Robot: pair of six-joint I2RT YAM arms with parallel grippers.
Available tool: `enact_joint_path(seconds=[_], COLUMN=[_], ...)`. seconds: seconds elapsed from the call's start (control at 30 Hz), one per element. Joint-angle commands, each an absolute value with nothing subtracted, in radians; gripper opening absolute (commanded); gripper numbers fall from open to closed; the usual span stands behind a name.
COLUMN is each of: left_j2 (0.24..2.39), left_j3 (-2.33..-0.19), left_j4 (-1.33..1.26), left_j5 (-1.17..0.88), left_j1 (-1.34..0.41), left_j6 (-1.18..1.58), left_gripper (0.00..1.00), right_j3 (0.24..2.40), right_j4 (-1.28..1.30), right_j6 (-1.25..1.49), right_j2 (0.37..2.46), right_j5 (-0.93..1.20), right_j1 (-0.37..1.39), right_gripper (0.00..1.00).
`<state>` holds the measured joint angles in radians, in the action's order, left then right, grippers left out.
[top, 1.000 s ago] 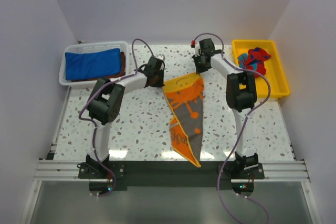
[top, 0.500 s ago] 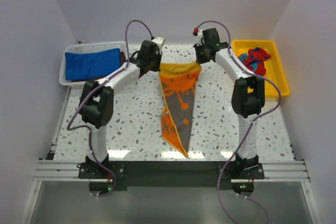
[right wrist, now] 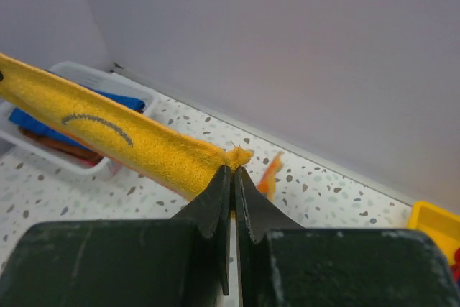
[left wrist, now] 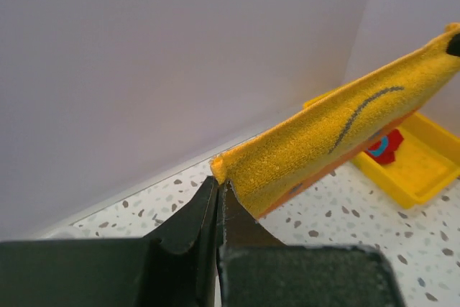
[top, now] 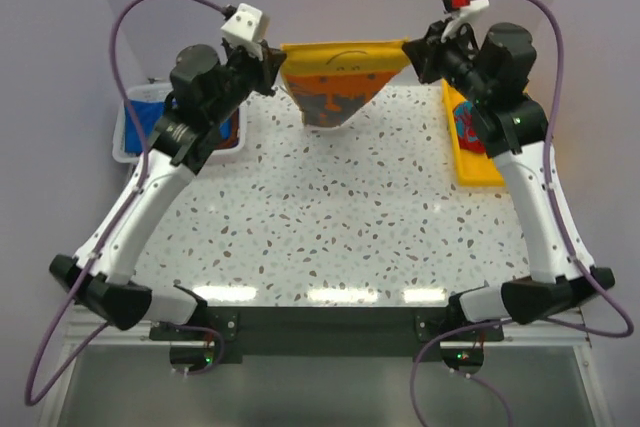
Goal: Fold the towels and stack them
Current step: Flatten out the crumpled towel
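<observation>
Left gripper (left wrist: 219,190) is clamped shut on one top corner of the orange towel (top: 335,82). Right gripper (right wrist: 232,172) is pinched shut on the opposite top corner. On both, the jaws are closed right down with only a sliver of pile between the tips. The towel hangs in the air between them over the far side of the table (top: 330,207). Its top hem is pulled near-straight and the rest droops to a narrow point below. I can't confirm from above whether that tip clears the surface. I read it as light, thin and fully limp: no stiffness, so it will sag and swing with any quick move. The pile looks grippy, so slip seems unlikely. But each hold is on the very corner tip, and a jerk apart could pop one out. Corners are the right place to hold it. For the fold I'd lay it down flat with the hem taut, then take the corners of one edge again. The blue towel (right wrist: 25,121) sits in the white basket (right wrist: 79,70) on the left. The red towel (left wrist: 381,147) is in the yellow tray (left wrist: 424,177) on the right. Both are well apart from the hanging cloth.
</observation>
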<state>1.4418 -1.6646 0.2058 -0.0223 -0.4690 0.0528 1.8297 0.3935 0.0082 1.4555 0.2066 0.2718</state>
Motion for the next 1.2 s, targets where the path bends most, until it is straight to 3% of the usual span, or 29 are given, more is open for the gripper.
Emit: enact_joint_path(seconds=[0.0,0.23,0.53,0.77,1.17], left_j2=[1.266,1.023,1.087,1.349,2.005], left_j3=[-1.554,-1.436,-1.532,-1.548,-1.819], left_j4=[0.193,0.192,0.279,0.2,0.104], left_j5=[-0.084,-0.172,-0.086,0.172,0.02], left_j1=[-0.488,-0.5,-0.5,-0.48,-0.258], left_j6=[0.005,-0.029,-0.006,0.019,0.087], left_gripper=[0.0,0.0,0.0,0.0,0.0], right_j3=[1.726,1.635,1.729,1.697,1.906], right_j4=[0.39,0.428,0.443,0.33,0.166], right_j6=[0.005,-0.028,-0.028,-0.012,-0.021], right_j2=[1.327,1.115,1.164,1.382,1.974], right_j5=[0.3,0.403,0.313,0.187,0.135], right_j1=[0.265,0.265,0.265,0.265,0.265], right_gripper=[0.0,0.0,0.0,0.0,0.0])
